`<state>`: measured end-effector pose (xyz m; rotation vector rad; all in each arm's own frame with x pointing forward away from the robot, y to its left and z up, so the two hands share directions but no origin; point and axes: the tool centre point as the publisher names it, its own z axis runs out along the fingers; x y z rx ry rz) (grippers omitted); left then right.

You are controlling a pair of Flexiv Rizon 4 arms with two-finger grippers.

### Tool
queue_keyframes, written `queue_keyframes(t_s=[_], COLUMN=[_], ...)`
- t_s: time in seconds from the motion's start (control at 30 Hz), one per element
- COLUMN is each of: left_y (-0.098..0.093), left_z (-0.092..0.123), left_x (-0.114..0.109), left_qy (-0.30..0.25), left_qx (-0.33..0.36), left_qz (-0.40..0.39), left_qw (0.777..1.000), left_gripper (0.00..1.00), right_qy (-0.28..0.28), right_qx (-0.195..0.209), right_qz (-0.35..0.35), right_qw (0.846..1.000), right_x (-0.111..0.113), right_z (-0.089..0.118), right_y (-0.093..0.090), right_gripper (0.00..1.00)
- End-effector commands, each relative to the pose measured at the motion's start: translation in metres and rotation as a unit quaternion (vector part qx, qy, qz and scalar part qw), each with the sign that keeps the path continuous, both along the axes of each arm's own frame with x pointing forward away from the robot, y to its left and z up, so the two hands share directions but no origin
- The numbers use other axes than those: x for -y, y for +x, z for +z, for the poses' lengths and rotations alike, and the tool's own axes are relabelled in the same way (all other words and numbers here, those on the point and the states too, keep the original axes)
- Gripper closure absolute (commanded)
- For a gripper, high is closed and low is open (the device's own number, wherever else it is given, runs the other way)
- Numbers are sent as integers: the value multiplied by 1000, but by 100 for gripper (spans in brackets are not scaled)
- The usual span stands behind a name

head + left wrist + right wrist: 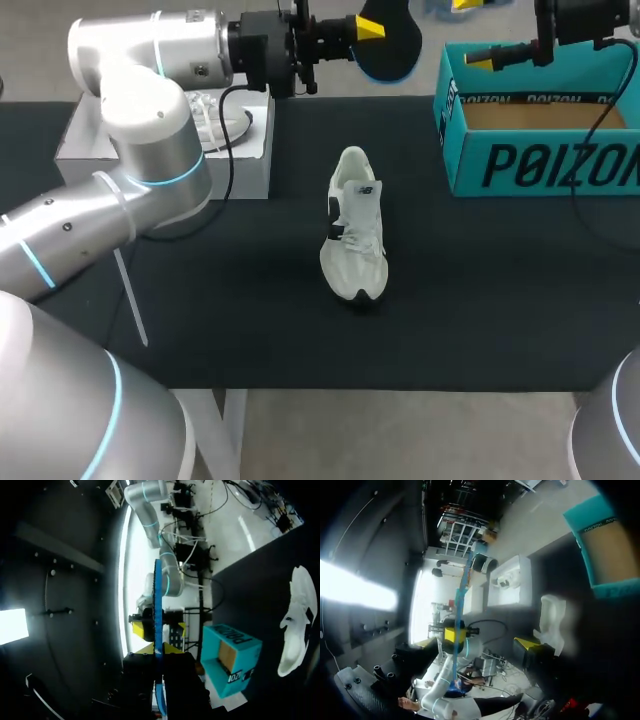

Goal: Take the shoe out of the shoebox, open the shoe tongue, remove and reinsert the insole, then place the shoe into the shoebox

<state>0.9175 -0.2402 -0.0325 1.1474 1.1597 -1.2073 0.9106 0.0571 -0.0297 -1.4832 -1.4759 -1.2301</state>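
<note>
A white shoe (355, 225) lies on the black table, toe toward the front edge; the wrist views also take in this shoe (297, 625) (552, 615). My left gripper (372, 28) is raised over the table's far side, shut on a black insole with a blue rim (392, 48). In the left wrist view the insole (158, 625) stands edge-on between the yellow tips of the left gripper (158, 649). My right gripper (474, 32) hangs open above the near-left corner of the teal shoebox (540, 150), facing the insole (462, 587) with nothing between its fingers.
The shoebox (230, 660) (605, 545) is open and shows a bare cardboard floor. A white box (240, 140) holding another pale shoe sits at the back left, partly behind my left arm.
</note>
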Motion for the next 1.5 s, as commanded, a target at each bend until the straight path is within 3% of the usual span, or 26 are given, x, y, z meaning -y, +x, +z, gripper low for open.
queue_keyframes(t_s=[0.03,0.3,0.33,0.4,0.43,0.5,0.97,1.23,1.33,1.47,1.5], left_y=[-3,-4,-4,-2,-1,3,17,19,21,21,21], left_z=[-3,-6,-6,-6,-6,-4,-4,-4,-3,-1,-1], left_x=[-5,2,4,8,9,12,30,37,37,40,41], left_qy=[7,19,20,22,21,18,8,11,9,6,8], left_qx=[-1,6,6,2,1,0,13,15,19,20,21], left_qz=[13,-1,-3,-5,-4,1,11,8,11,8,7], left_qw=[1000,1000,1000,1000,1000,1000,1000,1000,1000,1000,1000], left_gripper=[100,100,100,100,100,100,100,100,100,100,100], right_qy=[15,26,26,25,25,24,25,26,27,28,28], right_qx=[6,27,28,26,27,27,18,16,16,13,13], right_qz=[6,28,33,41,44,47,55,59,59,60,60], right_qw=[1000,999,999,998,998,998,998,998,998,998,998], right_x=[-6,-22,-25,-32,-35,-40,-46,-49,-50,-51,-51], right_z=[4,10,9,8,7,6,2,2,1,-1,-2], right_y=[0,-2,-1,-1,-1,-1,-1,-1,-1,-1,-1], right_gripper=[0,3,45,72,75,70,66,71,80,80,85])
